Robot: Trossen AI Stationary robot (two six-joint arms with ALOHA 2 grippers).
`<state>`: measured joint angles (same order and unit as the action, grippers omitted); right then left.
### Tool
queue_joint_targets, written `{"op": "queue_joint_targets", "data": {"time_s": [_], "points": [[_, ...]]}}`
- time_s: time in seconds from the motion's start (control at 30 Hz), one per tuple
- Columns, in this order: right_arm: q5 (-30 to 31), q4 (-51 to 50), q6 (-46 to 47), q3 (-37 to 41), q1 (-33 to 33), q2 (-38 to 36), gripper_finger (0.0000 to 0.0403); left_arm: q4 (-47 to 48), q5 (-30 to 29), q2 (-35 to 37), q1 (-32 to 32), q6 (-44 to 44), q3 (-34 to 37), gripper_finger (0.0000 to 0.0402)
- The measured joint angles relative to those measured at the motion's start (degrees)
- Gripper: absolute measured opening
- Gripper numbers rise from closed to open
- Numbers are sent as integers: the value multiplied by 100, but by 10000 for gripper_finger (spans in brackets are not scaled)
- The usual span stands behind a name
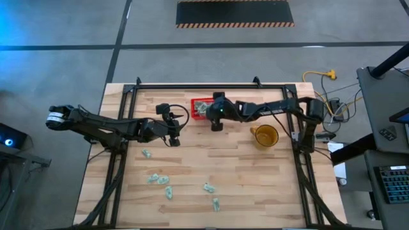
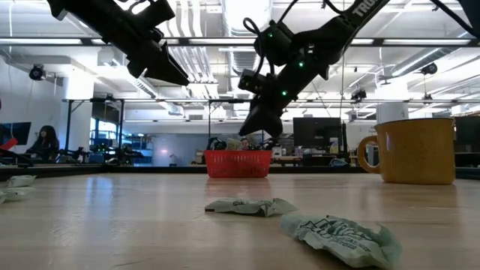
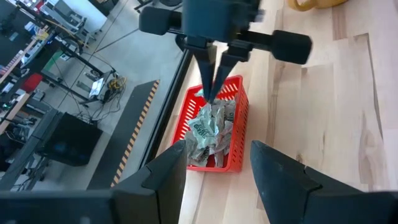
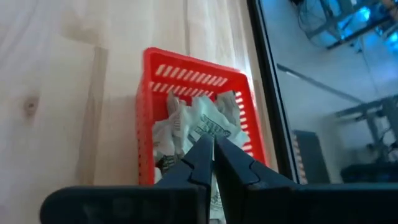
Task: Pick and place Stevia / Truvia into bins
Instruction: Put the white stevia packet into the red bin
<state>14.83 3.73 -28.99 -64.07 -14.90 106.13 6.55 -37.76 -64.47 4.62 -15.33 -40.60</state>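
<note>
The red latticed plastic basket (image 1: 202, 107) sits at the far edge of the pale wood-plank surface (image 1: 243, 172), heaped with crumpled pale green sachets (image 3: 208, 127). The right claw (image 3: 211, 93) hangs over it, its thin dark fingers pinched narrow. The left claw (image 1: 173, 132) hovers just left, fingers partly open and empty. More sachets (image 1: 160, 179) lie scattered near. A glossy yellow mug (image 1: 265, 135) stands right.

The setting was an open-plan robotics lab: a concrete floor (image 1: 57, 38) with hazard-striped matting (image 1: 234, 14), exposed ceiling ducts (image 2: 187, 30), monitor-laden desks (image 2: 315, 131), and a seated person (image 2: 46, 142).
</note>
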Motion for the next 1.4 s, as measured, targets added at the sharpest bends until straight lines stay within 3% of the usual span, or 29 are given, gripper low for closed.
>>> {"op": "queue_joint_targets", "data": {"time_s": [0.13,0.37,0.53,0.87,1.17,1.4], "points": [[7,-36,238,0,-75,0,22,1,0,0,0,0,0,162],[7,-221,525,-48,-101,-21,87,13,13,0,1,15,0,162],[-17,-1241,468,-131,156,-344,116,739,599,0,2,535,4,162],[-730,-2999,1400,-100,1305,-1608,107,2496,2003,0,4,2510,4,162],[-1205,-3187,2145,361,2725,-2332,96,4323,2893,-15,4,4264,4,162],[-1185,-3098,2515,600,3532,-2344,87,5009,3316,-98,150,4850,7,162]]}}
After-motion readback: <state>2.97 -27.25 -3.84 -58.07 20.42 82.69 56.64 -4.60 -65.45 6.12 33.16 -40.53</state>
